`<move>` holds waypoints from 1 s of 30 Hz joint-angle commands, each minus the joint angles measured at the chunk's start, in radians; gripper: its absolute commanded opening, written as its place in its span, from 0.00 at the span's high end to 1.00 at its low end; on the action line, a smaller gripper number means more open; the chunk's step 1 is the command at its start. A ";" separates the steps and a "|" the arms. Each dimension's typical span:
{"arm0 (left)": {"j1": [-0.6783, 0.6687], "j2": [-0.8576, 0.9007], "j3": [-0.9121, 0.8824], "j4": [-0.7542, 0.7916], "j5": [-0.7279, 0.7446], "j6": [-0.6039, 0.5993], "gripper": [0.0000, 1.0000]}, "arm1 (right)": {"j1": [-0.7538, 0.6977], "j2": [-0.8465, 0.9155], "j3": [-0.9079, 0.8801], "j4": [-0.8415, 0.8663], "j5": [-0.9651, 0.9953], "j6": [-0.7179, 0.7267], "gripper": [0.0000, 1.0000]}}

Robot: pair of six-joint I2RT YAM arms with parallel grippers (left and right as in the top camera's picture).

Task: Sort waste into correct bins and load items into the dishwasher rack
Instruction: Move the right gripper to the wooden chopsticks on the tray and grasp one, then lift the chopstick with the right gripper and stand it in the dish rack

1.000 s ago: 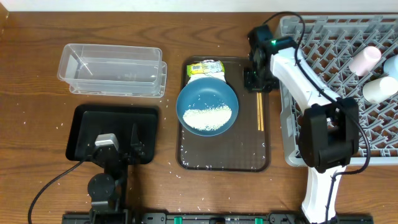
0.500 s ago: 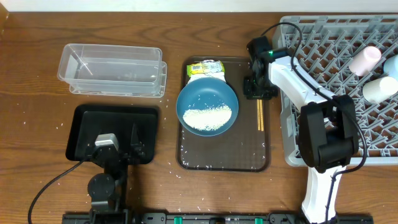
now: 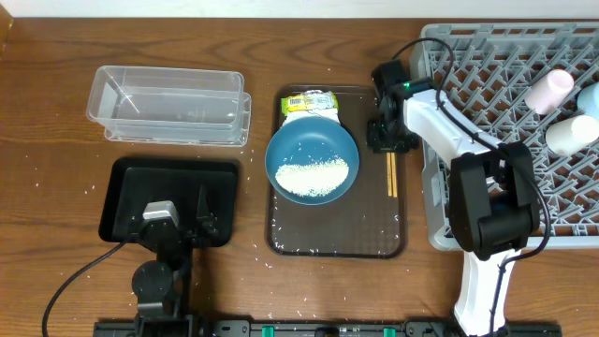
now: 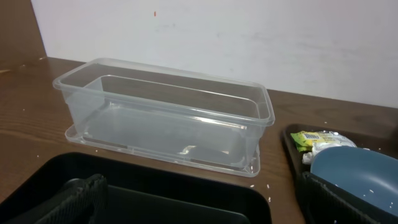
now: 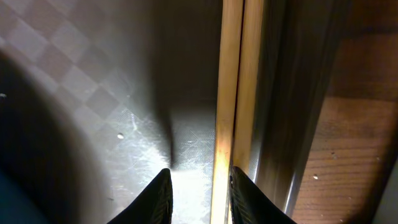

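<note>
1. On the left nothing had stirred. The left hand (image 3: 178, 223) sat over the black tray (image 3: 126, 187), fingers wide apart and empty. The clear tub (image 3: 168, 103) lay beyond it with nothing in it.
2. In the middle, the dark-blue bowl (image 3: 312, 140) stayed on the brown serving tray (image 3: 337, 243). Rice (image 3: 312, 176) was heaped inside it, and the snack wrapper (image 3: 309, 101) lay at its far rim.
3. The change was at that tray's right edge. The right hand (image 3: 389, 140) had slid a little along the edge, onto the far end of the chopsticks (image 3: 390, 178). Its wrist camera showed the fingertips (image 5: 158, 196) narrowly apart astride only the left chopstick, with a gap on one side, so not clamped.
4. I took it as lining up a pick. The sticks lay flat against the tray's raised lip, which looked awkward to grip.
5. On the right, the dishwasher rack (image 3: 496, 75) already held the pink cup (image 3: 547, 91), the white cup (image 3: 571, 134) and the light-blue cup (image 3: 590, 98).
</note>
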 commanded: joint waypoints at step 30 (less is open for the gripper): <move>0.000 -0.002 -0.019 -0.037 -0.009 0.013 0.02 | 0.001 -0.061 0.146 -0.077 0.058 0.035 0.99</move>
